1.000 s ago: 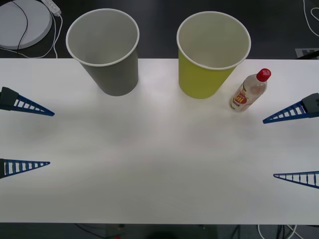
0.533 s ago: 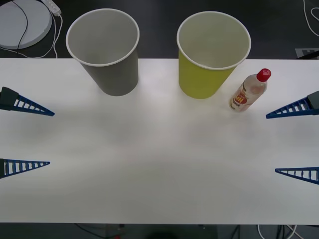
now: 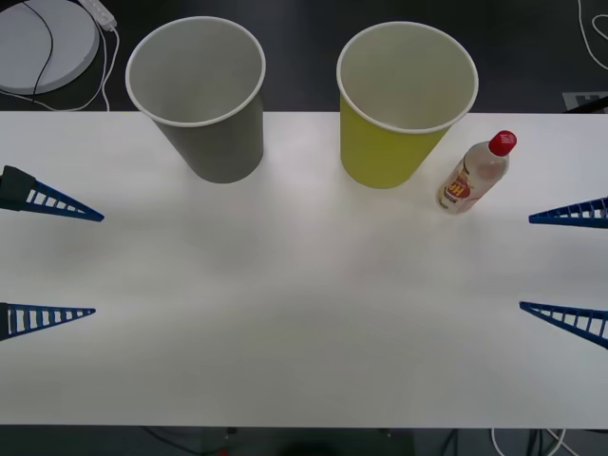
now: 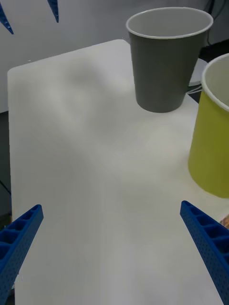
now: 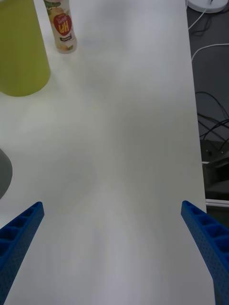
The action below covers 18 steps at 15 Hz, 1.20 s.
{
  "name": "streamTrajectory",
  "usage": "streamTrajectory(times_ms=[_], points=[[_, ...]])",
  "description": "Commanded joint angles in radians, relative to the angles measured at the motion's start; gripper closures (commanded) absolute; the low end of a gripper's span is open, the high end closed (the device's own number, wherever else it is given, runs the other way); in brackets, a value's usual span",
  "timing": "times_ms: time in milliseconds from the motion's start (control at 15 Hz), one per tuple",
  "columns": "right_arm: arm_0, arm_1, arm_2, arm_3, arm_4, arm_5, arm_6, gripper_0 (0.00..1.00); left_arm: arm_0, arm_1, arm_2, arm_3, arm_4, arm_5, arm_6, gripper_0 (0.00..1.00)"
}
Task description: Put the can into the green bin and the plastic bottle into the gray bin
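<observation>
The left pincer (image 3: pixel 51 261) is showing two slim blue fingers, tapering to sharp points, ribbed like ladders, with a dark mount at the upper finger's base. The right pincer (image 3: pixel 566 264) is showing matching blue, ribbed, pointed fingers.

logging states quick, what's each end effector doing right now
Left end effector: open, holding nothing, at the table's left edge.
Right end effector: open, holding nothing, near the plastic bottle.

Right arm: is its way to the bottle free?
Probably yes. The right gripper is moving, open, at the table's right edge, with bare table between it and the upright bottle; the green bin stands on the bottle's far side.
</observation>
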Motion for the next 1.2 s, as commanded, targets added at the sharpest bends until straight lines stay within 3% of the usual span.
streamTrajectory(times_ms=[67,733,1200], points=[[0.069,0.003,-0.017,0.007,-0.029,0.074,0.016,0.0,0.0,0.0,0.0,0.0,0.0,0.0,0.0,0.0],[0.124,0.123,-0.018,0.137,-0.112,0.201,0.063,0.0,0.0,0.0,0.0,0.0,0.0,0.0,0.0,0.0],[0.055,0.248,-0.007,0.245,-0.12,0.23,0.106,0.0,0.0,0.0,0.0,0.0,0.0,0.0,0.0,0.0]])
